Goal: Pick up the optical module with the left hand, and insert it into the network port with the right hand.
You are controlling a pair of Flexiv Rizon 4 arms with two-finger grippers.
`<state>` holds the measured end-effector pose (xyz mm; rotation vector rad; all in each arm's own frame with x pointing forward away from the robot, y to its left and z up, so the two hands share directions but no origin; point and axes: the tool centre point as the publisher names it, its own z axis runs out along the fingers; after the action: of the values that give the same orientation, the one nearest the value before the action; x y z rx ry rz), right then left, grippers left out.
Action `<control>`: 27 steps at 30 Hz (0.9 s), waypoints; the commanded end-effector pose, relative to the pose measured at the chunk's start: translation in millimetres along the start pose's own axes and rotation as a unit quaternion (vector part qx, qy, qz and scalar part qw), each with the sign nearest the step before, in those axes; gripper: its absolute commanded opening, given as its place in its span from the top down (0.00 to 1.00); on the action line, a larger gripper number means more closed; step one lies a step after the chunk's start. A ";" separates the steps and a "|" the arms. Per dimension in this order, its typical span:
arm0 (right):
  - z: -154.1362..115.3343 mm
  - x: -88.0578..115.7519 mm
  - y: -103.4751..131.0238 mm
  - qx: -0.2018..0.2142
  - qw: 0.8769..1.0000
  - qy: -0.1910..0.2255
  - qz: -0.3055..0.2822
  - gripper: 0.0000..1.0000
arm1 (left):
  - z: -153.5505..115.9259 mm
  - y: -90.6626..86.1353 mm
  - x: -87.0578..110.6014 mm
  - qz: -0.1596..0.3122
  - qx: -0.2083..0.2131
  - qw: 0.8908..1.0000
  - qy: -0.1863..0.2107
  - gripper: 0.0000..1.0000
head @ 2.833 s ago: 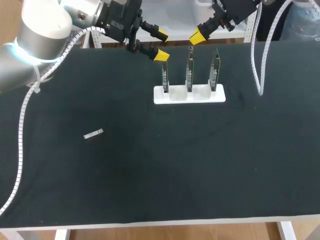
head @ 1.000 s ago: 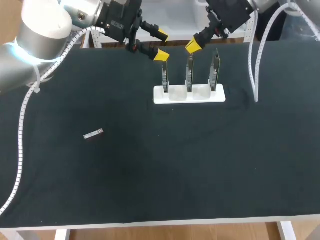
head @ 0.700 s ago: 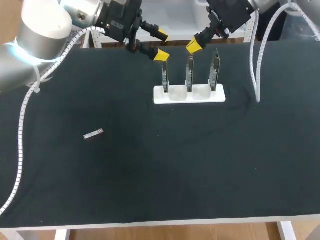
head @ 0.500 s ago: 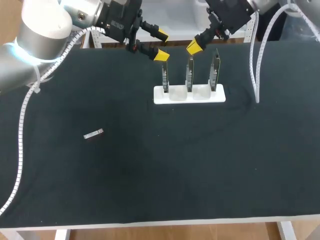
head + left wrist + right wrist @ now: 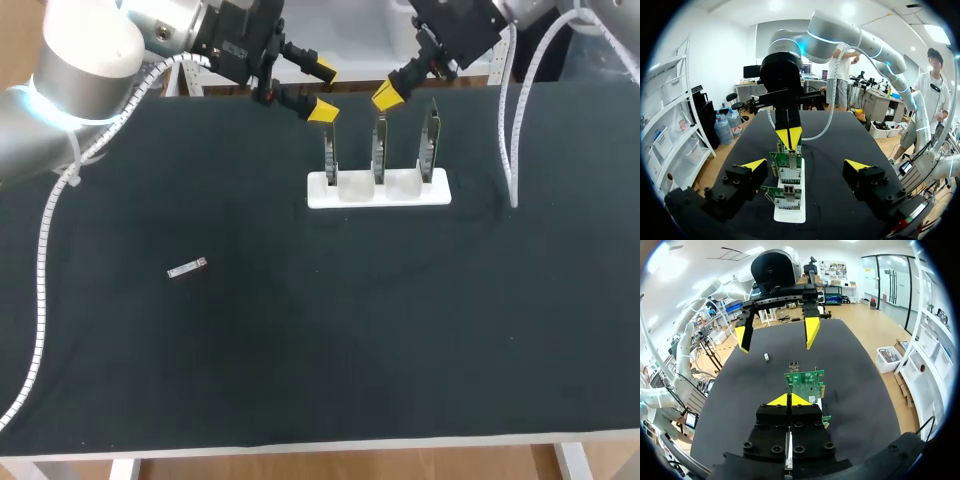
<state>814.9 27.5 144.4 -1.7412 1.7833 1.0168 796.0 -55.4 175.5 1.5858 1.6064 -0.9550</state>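
Note:
The small silver optical module [image 5: 186, 269] lies alone on the black table, left of centre; the right wrist view shows this module [image 5: 767, 358] far ahead. Three green network cards [image 5: 378, 150] stand upright in a white stand [image 5: 378, 190] at the back. My left gripper [image 5: 322, 91] hangs open above the leftmost card, far from the module. In its own view the left gripper [image 5: 805, 165] straddles the row of cards [image 5: 788, 172], touching nothing. My right gripper [image 5: 388, 94] is shut and empty just above the middle card, and it [image 5: 789, 399] faces the open left gripper [image 5: 776, 335].
Black cloth covers the table [image 5: 330, 340]. The white stand of cards is the only obstacle, at the back middle. White cable sleeves [image 5: 512, 130] hang from the right arm over the table's back right, and another [image 5: 45, 260] trails along the left side.
Since the earliest frame my right gripper has shifted left and slightly down toward the middle card. In the last second it barely moves. The left arm and the module have stayed put.

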 end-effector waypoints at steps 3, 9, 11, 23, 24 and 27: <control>2.5 4.7 -8.3 -0.049 0.999 0.002 0.003 1.00 | 0.0 0.9 0.1 0.001 0.001 1.000 0.001 0.00; 2.0 7.6 -8.8 -0.049 0.999 0.003 0.006 1.00 | 0.0 0.9 0.1 0.001 0.001 1.000 0.001 0.00; 2.3 8.7 -9.1 -0.049 0.999 0.004 0.007 1.00 | 0.0 0.9 0.1 0.001 0.001 1.000 0.001 0.00; 2.6 5.7 -10.9 -0.047 0.999 0.000 0.008 1.00 | 0.0 0.9 0.1 0.001 0.001 1.000 0.001 0.00; 2.0 4.9 -11.0 -0.047 0.999 -0.001 0.007 1.00 | 0.0 0.9 0.1 0.001 0.001 1.000 0.001 0.00; -0.6 1.7 -10.2 -0.045 0.999 -0.002 0.005 1.00 | 0.0 0.9 0.1 0.001 0.001 1.000 0.001 0.00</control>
<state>816.7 26.7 142.8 -1.7271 1.7938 1.0185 796.0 -55.4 175.5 1.5858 1.6064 -0.9550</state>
